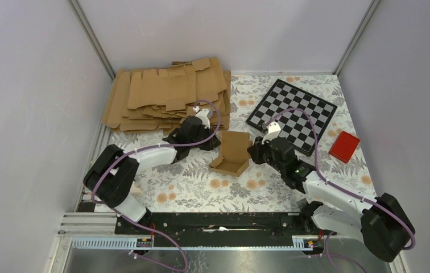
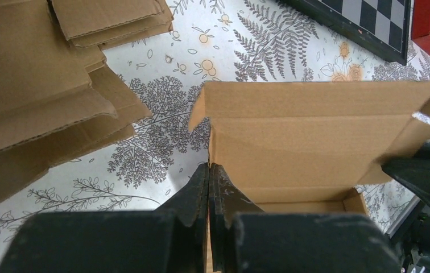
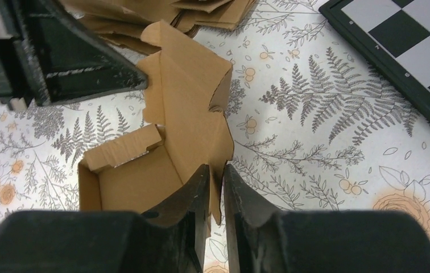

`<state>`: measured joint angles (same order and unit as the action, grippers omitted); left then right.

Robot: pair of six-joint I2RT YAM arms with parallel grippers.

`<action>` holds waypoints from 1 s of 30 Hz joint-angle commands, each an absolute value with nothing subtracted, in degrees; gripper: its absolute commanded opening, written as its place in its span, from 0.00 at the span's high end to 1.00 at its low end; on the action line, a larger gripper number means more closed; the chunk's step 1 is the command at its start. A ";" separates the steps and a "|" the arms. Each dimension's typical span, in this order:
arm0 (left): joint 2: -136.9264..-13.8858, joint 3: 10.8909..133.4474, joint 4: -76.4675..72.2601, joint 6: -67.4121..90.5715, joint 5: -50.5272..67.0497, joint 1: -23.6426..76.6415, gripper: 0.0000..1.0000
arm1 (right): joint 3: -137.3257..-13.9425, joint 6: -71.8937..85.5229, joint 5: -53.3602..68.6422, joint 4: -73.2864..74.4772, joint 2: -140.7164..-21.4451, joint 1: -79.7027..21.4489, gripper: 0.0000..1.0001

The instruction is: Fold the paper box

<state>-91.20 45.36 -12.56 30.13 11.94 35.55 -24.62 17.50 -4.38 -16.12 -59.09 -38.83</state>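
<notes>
The paper box [image 1: 231,152] is a small brown kraft piece, partly folded, with a tray bottom, raised walls and its lid standing open, on the floral table between the arms. My left gripper [image 1: 211,142] is at its left side; in the left wrist view the jaws [image 2: 209,169] are pressed shut at the left edge of the box's [image 2: 309,136] open lid. My right gripper [image 1: 253,152] is at its right side; in the right wrist view its jaws [image 3: 217,173] are closed on the right side flap of the open lid.
A big pile of flat cardboard blanks [image 1: 167,94] lies at the back left, close behind the left gripper. A chessboard [image 1: 292,114] lies at the back right, with a red block [image 1: 344,146] beside it. Grey walls enclose the table.
</notes>
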 commanded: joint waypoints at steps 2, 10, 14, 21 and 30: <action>-85.52 48.63 -10.21 27.43 5.10 39.27 1.00 | -31.05 18.22 -10.23 -12.80 -62.16 -39.32 0.75; -81.69 47.19 -8.08 26.37 -0.88 41.63 1.00 | -32.44 19.32 -11.73 -12.66 -65.46 -39.31 0.66; -80.51 46.41 -7.42 26.11 -3.03 41.78 1.00 | -33.59 19.74 -10.85 -12.61 -67.09 -39.31 0.65; -78.07 44.30 -8.44 26.03 -4.66 42.34 1.00 | -34.99 20.13 -10.66 -11.86 -69.54 -39.43 0.61; -78.37 44.95 -10.75 22.63 -10.02 42.48 1.00 | -40.22 21.58 -15.84 -9.93 -74.43 -39.43 0.64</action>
<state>-79.44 44.21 -6.11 25.10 -5.93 42.13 -35.77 20.21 -11.86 -9.91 -72.53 -38.87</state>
